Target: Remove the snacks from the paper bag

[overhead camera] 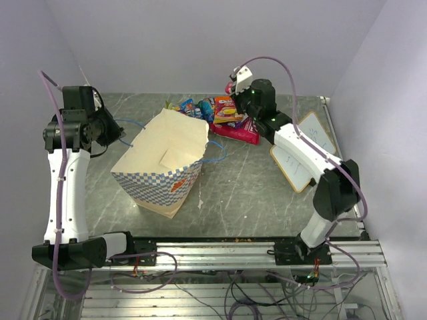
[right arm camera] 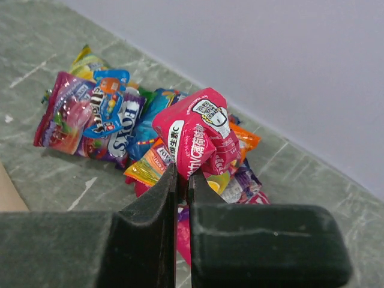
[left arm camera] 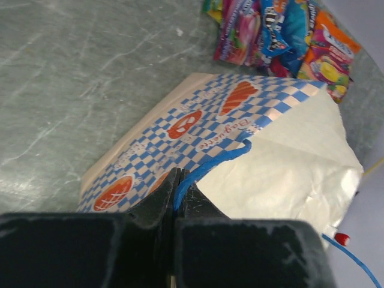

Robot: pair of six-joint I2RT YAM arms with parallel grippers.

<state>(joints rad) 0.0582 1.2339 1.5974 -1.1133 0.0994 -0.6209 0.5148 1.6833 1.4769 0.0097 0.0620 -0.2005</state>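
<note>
The cream paper bag (overhead camera: 163, 160) with its blue-checkered band lies open-mouthed on the table, also in the left wrist view (left arm camera: 198, 123). My left gripper (left arm camera: 178, 175) is shut on its blue cord handle (left arm camera: 210, 163) at the bag's left rim (overhead camera: 119, 131). A pile of snacks (overhead camera: 220, 115) lies behind the bag, also in the right wrist view (right arm camera: 108, 120). My right gripper (right arm camera: 182, 174) is shut on a pink pouch (right arm camera: 195, 132) and holds it above the pile, at the far middle in the top view (overhead camera: 233, 83).
A small whiteboard (overhead camera: 303, 150) lies on the table at the right, under my right arm. The back wall stands close behind the snack pile. A crimson bag (overhead camera: 237, 130) lies at the bottom of the pile.
</note>
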